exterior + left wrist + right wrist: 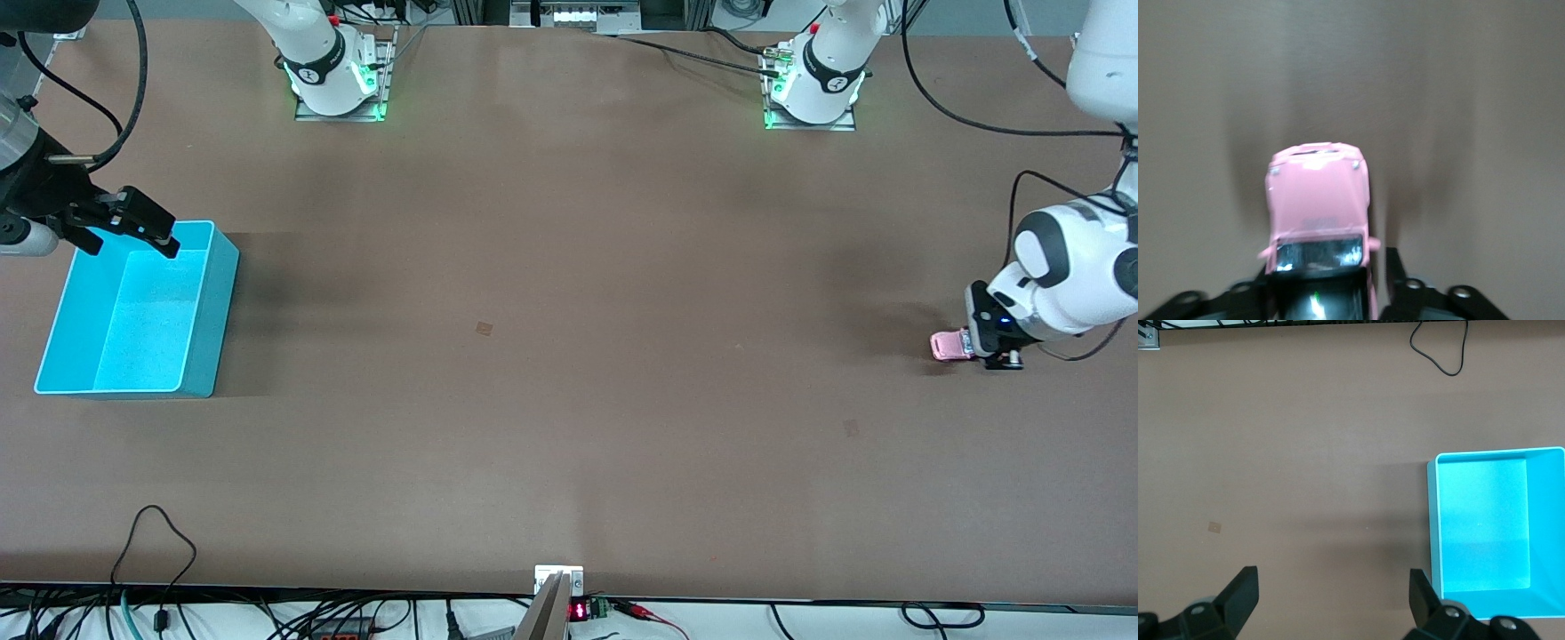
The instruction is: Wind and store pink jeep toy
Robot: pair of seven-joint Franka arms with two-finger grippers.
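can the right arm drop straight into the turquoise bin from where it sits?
Probably not. The right gripper hangs open to the side of the turquoise bin, which looks empty, with nothing between them. The pink jeep toy is at the left gripper.

The pink jeep toy (949,345) sits on the bench (569,356) at the left hand (989,348); the bin (209,311) lies to the side of the right hand (124,229).
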